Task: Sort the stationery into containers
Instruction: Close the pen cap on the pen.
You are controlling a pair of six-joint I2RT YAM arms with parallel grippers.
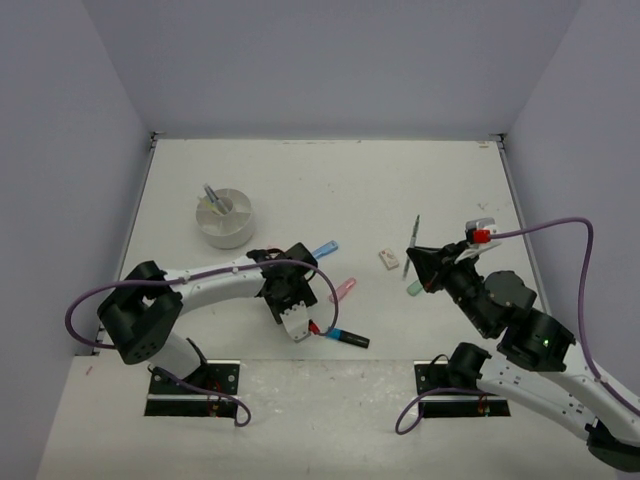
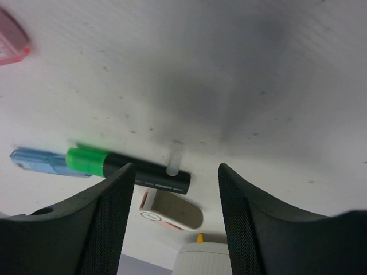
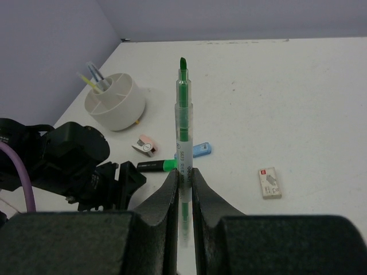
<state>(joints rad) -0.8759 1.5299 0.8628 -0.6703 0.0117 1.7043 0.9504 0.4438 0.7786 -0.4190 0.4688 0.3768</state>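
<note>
My right gripper (image 3: 183,186) pinches a green-tipped pen (image 3: 183,114) upright over the table's (image 1: 400,190) right side. It needs carrying to the white cup (image 3: 123,109) by the far left corner. My left gripper (image 2: 176,172), fingers apart and empty, is poised at a black highlighter (image 2: 143,170) near the table's middle. It must close squarely.

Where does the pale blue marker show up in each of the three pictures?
Top external: pale blue marker lies mid-table, just right of the left arm.
Left wrist: at the left edge, beside the green end of the black highlighter.
Right wrist: centre, right of the held green pen.
Shared landmark: the white cup, likely the white sliver at the left wrist view's bottom edge.
</note>
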